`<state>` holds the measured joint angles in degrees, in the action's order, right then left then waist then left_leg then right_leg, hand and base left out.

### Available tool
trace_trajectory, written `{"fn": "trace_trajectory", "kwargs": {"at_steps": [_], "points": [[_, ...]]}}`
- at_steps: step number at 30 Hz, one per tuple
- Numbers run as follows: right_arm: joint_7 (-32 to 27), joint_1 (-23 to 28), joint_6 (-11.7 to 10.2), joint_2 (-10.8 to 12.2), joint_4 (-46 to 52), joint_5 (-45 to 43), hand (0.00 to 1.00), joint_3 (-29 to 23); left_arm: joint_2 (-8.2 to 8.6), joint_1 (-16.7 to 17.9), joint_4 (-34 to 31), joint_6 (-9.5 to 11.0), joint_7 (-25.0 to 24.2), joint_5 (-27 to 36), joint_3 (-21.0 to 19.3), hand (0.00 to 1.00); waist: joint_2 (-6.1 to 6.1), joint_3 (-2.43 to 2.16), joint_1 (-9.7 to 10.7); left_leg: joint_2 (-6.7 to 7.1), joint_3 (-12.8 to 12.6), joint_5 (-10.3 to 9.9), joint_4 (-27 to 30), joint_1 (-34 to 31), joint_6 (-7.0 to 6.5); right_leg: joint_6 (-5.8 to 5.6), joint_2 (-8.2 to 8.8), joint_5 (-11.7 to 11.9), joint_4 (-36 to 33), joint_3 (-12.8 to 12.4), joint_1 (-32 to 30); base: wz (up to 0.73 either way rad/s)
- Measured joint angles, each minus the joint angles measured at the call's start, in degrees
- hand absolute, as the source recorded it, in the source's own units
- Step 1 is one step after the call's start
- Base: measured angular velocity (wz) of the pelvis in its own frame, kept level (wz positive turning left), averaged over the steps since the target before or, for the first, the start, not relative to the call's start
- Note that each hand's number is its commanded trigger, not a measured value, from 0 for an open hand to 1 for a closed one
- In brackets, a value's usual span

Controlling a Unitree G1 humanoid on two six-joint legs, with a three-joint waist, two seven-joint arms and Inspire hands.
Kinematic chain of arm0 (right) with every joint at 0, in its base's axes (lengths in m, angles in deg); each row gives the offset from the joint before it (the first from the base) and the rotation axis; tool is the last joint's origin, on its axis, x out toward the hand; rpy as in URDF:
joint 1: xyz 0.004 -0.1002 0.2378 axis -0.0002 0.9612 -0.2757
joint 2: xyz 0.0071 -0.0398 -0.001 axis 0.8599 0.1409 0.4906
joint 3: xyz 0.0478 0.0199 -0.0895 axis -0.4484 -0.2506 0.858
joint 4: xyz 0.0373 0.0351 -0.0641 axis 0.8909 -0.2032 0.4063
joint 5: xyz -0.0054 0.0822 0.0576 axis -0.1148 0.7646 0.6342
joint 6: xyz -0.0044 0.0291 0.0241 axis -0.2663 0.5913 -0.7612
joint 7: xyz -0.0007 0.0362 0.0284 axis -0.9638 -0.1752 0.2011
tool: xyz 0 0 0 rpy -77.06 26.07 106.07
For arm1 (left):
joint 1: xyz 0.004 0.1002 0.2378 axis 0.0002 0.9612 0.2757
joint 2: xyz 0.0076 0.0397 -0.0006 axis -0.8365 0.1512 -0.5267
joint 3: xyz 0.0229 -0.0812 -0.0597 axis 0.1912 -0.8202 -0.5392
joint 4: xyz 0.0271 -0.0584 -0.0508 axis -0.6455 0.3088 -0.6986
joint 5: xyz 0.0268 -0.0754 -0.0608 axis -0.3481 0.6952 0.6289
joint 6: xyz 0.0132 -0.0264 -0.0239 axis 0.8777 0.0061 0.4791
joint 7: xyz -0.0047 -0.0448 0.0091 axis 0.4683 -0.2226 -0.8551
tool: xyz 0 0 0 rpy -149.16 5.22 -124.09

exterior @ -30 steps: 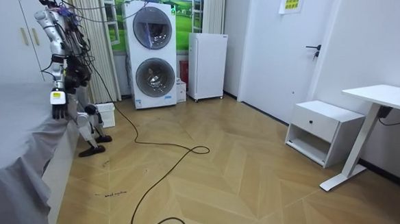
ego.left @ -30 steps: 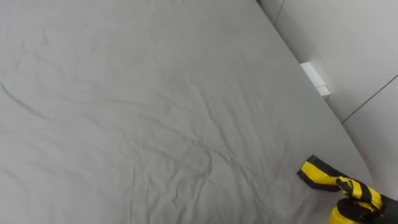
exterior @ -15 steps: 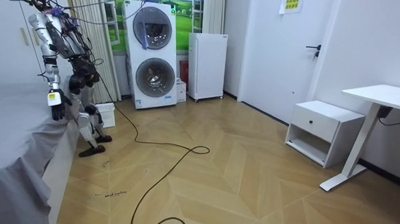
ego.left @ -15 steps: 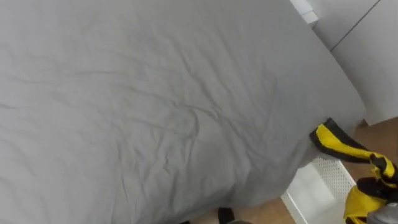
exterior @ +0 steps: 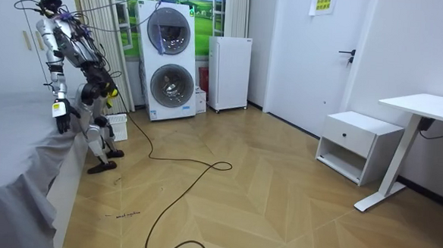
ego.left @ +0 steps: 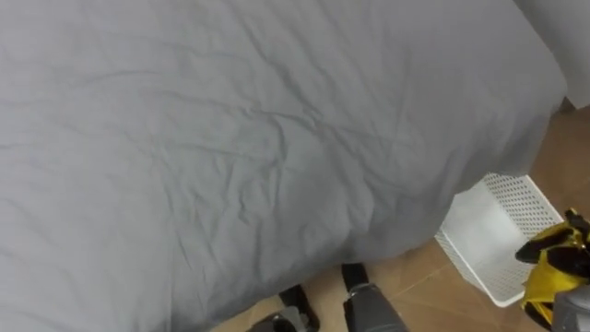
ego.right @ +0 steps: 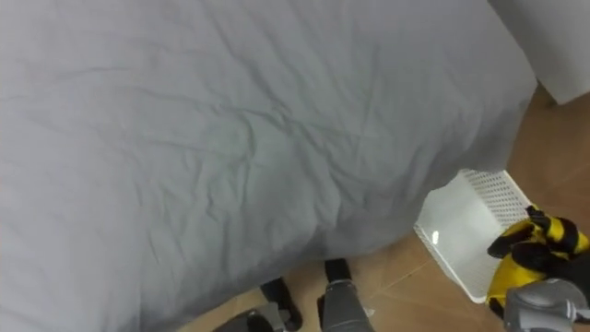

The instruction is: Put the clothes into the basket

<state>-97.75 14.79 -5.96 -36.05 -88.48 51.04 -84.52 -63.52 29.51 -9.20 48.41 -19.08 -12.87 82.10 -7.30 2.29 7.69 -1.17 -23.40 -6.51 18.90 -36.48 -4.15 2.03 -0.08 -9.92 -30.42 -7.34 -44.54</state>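
Ok so nearest the camera, bottom right of the eye views, the right hand (ego.right: 536, 293) is up in the air with a yellow-and-black garment (ego.right: 542, 247) bunched in it. The fingers look curled tight into the cloth, so that's the clothing, and it's held, not in anything yet. Just past it, lower and toward the robot's left, the white mesh laundry basket (ego.right: 452, 231) sits on the wood floor (ego.right: 406, 290), tucked against the overhanging grey bedsheet (ego.right: 230, 138). Here's the bit that matters: the garment hangs about over the basket's right-hand rim. My guess is the hand needs to go a little left and down toward the middle before letting go, or the cloth could catch the rim and slide to the floor. Right hand is clearly the 1 for it. Left hand (exterior: 61, 114) hangs by the bed edge in the room view, can't tell its fingers. Farther back stand 2 stacked laundry machines (exterior: 168, 60).
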Motion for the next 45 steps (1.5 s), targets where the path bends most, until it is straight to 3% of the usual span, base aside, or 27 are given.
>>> {"fn": "trace_trajectory", "kwargs": {"at_steps": [7, 8, 9, 10, 29, 45], "points": [[-1.9, -1.0, -1.4, -3.0, -1.8, 1.5, 1.00, 0.0, 0.02, -1.0, 0.0, 0.0, 1.4, 2.1, 0.4, 0.00, -0.62, -0.01, -0.2, -0.05, 0.0, 0.1, 0.5, -1.4, -0.12, 0.02, 0.01, 0.0, -1.4, -0.1, -1.9, 0.02], [-2.1, -1.0, -1.5, -3.1, -1.8, 1.5, 0.62, 0.0, 0.02, -1.0, 0.0, 0.0, 1.6, 2.5, 0.4, 0.00, -0.63, -0.02, -0.2, -0.06, 0.0, 0.1, 0.5, -1.5, -0.12, 0.02, 0.02, 0.0, -1.5, -0.1, -2.0, 0.00], [-2.2, -1.0, -1.7, -3.2, -1.8, 1.6, 0.15, 0.0, 0.02, -1.1, 0.0, 0.1, 1.8, 3.0, 0.4, 0.00, -0.65, -0.03, -0.2, -0.08, 0.0, 0.2, 0.5, -1.8, -0.13, 0.06, 0.05, 0.0, -1.6, 0.0, -2.2, 0.00], [-2.3, -1.2, -1.7, -3.3, -1.8, 1.5, 0.00, 0.1, 0.02, -1.3, 0.0, 0.3, 2.1, 3.3, 0.6, 0.00, -0.66, -0.03, -0.4, 0.00, 0.0, 0.3, 0.5, -2.0, -0.16, 0.10, 0.08, 0.0, -1.8, 0.0, -2.5, 0.03], [-6.2, -2.2, -1.9, -3.4, -2.2, 1.8, 0.00, 0.1, -0.17, -1.4, -0.1, 2.3, 3.3, 4.3, 2.7, 0.00, -0.58, -0.02, -0.5, -0.12, 1.6, 0.2, 2.7, -3.2, -0.22, 0.34, 0.63, -0.5, -2.6, 1.5, -2.6, 0.04], [-6.6, -1.0, -2.7, -3.4, -2.0, 4.0, 0.00, 0.3, -1.23, -0.4, -0.9, 5.8, 3.2, 4.3, 4.4, 0.00, -0.10, 0.05, -0.3, -1.03, 1.9, -0.3, 4.9, -4.2, -0.50, 0.14, 0.91, -0.4, -3.5, 3.0, -2.4, 0.02]]}}
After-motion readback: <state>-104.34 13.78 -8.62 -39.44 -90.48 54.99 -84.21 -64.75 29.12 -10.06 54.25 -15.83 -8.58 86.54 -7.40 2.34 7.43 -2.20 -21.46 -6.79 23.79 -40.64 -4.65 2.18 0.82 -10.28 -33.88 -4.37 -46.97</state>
